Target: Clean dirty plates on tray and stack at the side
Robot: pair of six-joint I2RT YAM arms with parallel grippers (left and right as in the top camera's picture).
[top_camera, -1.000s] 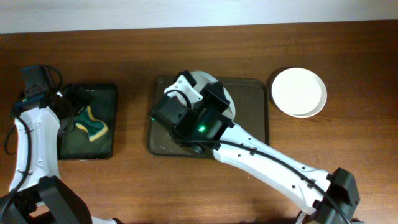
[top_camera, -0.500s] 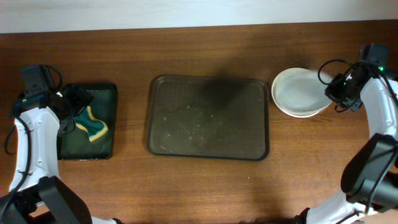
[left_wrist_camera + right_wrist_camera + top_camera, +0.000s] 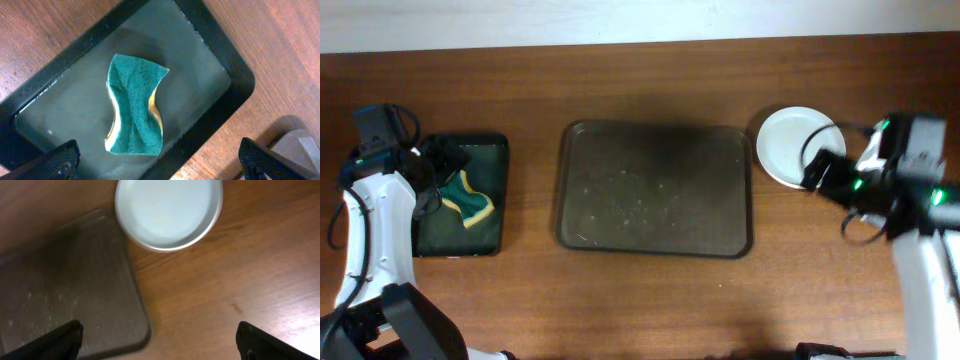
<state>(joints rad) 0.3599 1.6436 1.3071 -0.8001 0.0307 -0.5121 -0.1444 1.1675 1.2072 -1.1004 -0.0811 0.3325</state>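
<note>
The dark brown tray (image 3: pixel 655 190) lies mid-table with nothing on it but pale specks; its right corner shows in the right wrist view (image 3: pixel 75 280). The white plates (image 3: pixel 790 140) sit in one pile on the wood just right of the tray, also seen from the right wrist (image 3: pixel 169 212). My right gripper (image 3: pixel 823 170) hovers at the pile's near right edge, hiding part of it. It is open with nothing between its fingers (image 3: pixel 160 337). My left gripper (image 3: pixel 157 157) is open above the sponge at the far left (image 3: pixel 438 165).
A small black tray (image 3: pixel 490 235) at the left holds a green and yellow sponge (image 3: pixel 465 197), seen close in the left wrist view (image 3: pixel 135 110). Bare wooden table surrounds both trays. The table's back edge meets a pale wall.
The right arm went from over the tray to the plate pile on the right, then drew back a little. Its gripper opened. The tray now holds no plate. The left arm stayed still.
</note>
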